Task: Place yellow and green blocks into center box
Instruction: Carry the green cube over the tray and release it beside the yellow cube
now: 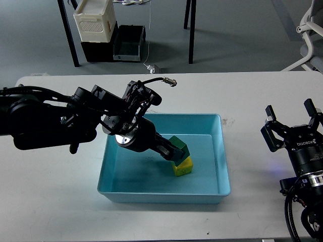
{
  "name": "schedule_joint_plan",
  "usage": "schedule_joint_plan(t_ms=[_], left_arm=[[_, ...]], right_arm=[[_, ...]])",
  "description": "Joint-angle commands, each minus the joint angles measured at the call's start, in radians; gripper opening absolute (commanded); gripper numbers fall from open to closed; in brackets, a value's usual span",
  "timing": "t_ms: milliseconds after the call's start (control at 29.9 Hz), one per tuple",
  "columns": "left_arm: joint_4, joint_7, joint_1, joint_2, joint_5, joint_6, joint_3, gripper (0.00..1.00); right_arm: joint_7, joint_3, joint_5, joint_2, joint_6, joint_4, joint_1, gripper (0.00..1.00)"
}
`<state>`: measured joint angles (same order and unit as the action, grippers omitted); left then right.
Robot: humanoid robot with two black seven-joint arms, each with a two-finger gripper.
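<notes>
My left gripper (171,153) reaches down into the light blue box (165,193) at the table's middle. It is shut on a green block (178,147), which it holds low, touching or just above the yellow block (183,167) on the box floor. The green block covers the yellow block's upper left part. My right gripper (291,122) stands open and empty at the right edge of the table, well clear of the box.
My left arm (55,121) stretches over the table's left half and the box's left rim. Beyond the table's far edge, a white crate (94,21) and a dark bin (128,43) stand on the floor, beside table legs.
</notes>
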<state>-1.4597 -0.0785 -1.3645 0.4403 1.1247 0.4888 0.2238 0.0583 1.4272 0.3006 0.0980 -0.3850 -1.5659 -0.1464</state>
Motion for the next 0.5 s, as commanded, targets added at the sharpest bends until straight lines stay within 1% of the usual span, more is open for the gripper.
schedule_joint_plan(t_ms=[0,33,167,334,467], left_arm=[[0.013,0.013,-0.001,-0.002,-0.006,0.0,-0.003,0.74],[0.022,0.014,-0.001,-0.002,-0.006,0.0,-0.003,0.83],[0.027,0.026,-0.001,-0.002,-0.01,0.0,-0.006,0.91],[0.028,0.031,-0.019,-0.005,-0.023,0.0,-0.008,0.92],[0.035,0.069,-0.065,0.003,-0.078,0.0,-0.018,0.92]], right_arm=[[0.0,-0.001,0.0,-0.001,0.0,0.001,0.004,1.0],[0.0,-0.001,0.0,-0.001,0.0,0.001,0.004,1.0],[0.0,-0.002,0.0,-0.001,0.0,0.003,0.004,1.0],[0.0,-0.002,0.0,0.0,-0.002,0.003,0.005,1.0],[0.0,-0.002,0.0,0.0,0.0,0.003,0.005,1.0]])
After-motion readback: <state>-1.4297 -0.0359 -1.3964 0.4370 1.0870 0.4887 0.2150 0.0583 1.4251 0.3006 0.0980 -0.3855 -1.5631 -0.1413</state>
